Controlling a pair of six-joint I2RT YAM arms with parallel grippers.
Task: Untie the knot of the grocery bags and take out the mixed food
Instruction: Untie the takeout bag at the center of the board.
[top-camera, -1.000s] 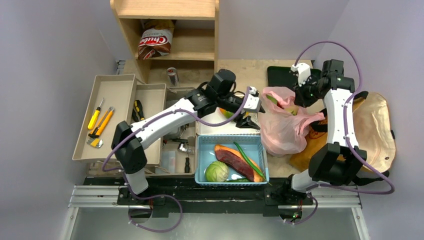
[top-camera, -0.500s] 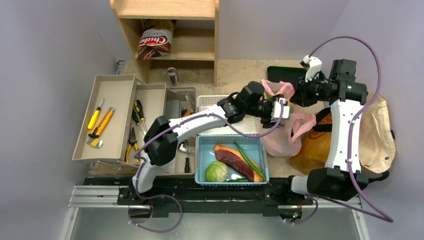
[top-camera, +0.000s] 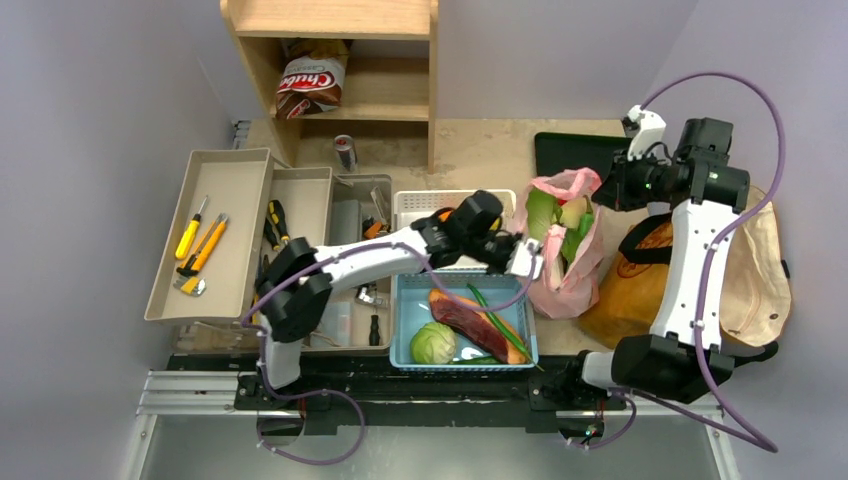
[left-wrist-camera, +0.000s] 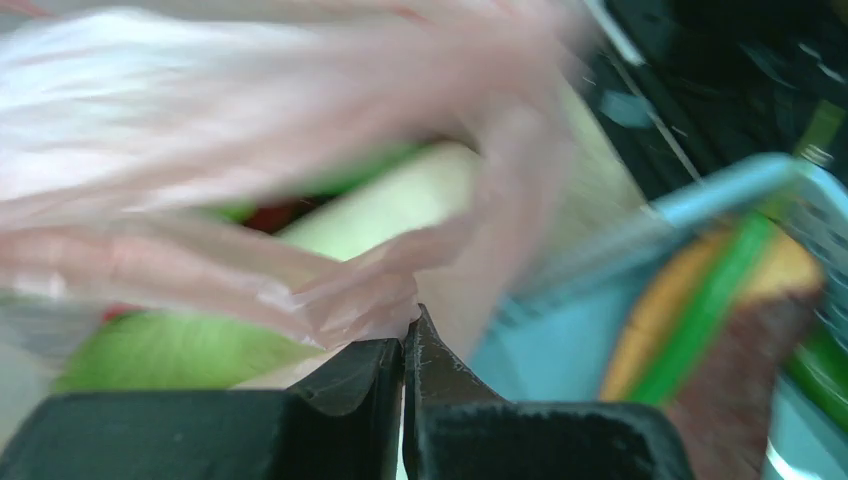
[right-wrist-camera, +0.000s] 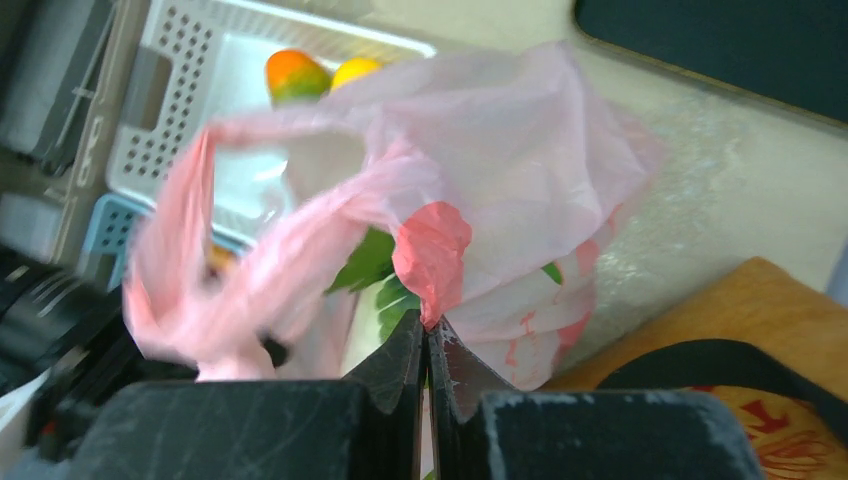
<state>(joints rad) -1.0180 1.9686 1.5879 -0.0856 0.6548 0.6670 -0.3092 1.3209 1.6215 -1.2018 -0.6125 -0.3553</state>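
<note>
Fingers, left gripper (left-wrist-camera: 405, 338): closed tight, with a fold of the pink bag (top-camera: 572, 290) pinched at the tips on the bag's near left rim.
Fingers, right gripper (right-wrist-camera: 427, 335): also closed tight, nipping a scrap of the same pink film at the bag's far right rim.
Beige tote (top-camera: 757, 262): lies at the table's right edge, with the brown paper bag against its left side.
Brown paper bag (top-camera: 628, 292): lies with its black strap on top and touches the pink bag's right side.
Pink bag: stands between the blue basket and the paper bag, its mouth pulled open between the two grips. The knot cannot be made out.
Blue basket (top-camera: 403, 300): just left of the pink bag, holding a red-skinned sweet potato (top-camera: 465, 318) and a round cabbage (top-camera: 433, 343).
Leafy greens (top-camera: 545, 212): showing inside the bag's open mouth.
</note>
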